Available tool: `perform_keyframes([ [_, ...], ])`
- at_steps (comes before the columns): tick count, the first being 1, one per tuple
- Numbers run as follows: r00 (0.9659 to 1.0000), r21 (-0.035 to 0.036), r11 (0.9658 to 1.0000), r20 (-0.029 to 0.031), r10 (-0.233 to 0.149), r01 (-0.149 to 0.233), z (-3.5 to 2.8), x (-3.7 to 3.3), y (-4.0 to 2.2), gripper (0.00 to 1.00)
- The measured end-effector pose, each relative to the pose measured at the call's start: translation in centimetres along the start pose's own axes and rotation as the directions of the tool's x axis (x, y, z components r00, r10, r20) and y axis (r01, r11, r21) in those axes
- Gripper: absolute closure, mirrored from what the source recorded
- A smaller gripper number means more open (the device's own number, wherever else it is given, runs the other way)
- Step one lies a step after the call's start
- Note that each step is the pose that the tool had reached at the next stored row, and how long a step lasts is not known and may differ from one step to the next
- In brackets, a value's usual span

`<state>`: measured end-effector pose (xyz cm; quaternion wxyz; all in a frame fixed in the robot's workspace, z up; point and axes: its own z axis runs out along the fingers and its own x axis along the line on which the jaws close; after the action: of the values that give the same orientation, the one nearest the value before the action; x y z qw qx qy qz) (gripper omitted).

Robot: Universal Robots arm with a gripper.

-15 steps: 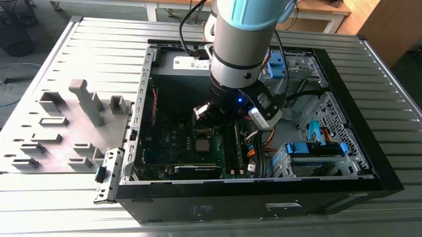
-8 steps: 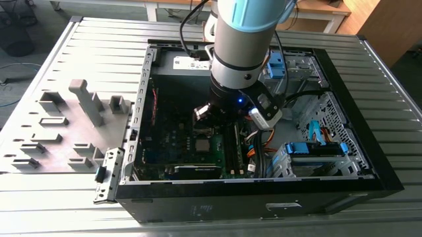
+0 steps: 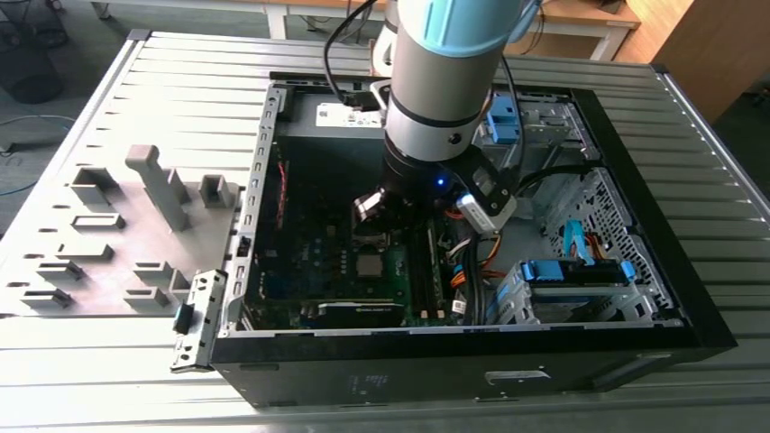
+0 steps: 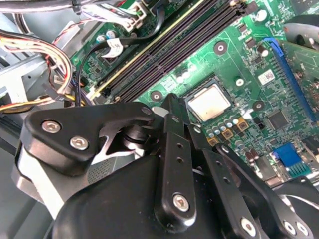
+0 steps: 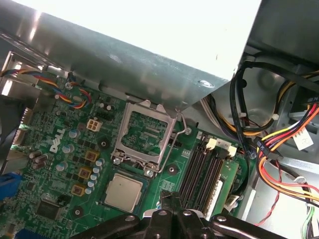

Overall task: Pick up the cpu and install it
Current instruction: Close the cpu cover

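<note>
- The cpu [image 5: 123,191] lies flat in its socket on the green board [image 5: 75,164], inside the open case [image 3: 398,383] that rests on the ribbed table [image 3: 722,144]. It sits about mid-way across the case floor and well in from the table's edges.
- The metal hold-down frame [image 5: 144,132] just beside the cpu is swung back, so the silver top of the chip is bare.
- The arm [image 3: 439,81] reaches down into the case. In the first wrist view the jaws look pressed together with nothing between them. They hang close over the board, near the cpu but apart from it, on the side of the long memory slots [image 5: 202,172].
- Bundled cables [image 5: 279,144] run along the case wall beyond the slots, clear of the chip.
- The cpu is probably light, thin and stiff. Its smooth metal top would give little grip (a flat pinch could easily slide off).
- The safest hold appears to be on two opposite side edges, keeping the chip level. The underside and the socket contacts are likely delicate, so tilting or pressing hard risks damage.
</note>
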<state>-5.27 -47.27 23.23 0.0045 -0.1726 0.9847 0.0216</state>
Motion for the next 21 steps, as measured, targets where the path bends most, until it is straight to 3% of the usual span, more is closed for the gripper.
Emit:
perform_keyframes([
  [1,1.0,0.0,1.0,0.0,0.0,0.0,-0.23,0.0,0.01,0.89],
  [14,1.0,-0.0026,1.0,0.0018,-0.008,0.008,-0.25,0.0,0.01,0.89],
  [21,0.9966,-0.0042,0.9966,0.0007,-0.082,0.082,-0.16,0.0,0.01,0.89],
])
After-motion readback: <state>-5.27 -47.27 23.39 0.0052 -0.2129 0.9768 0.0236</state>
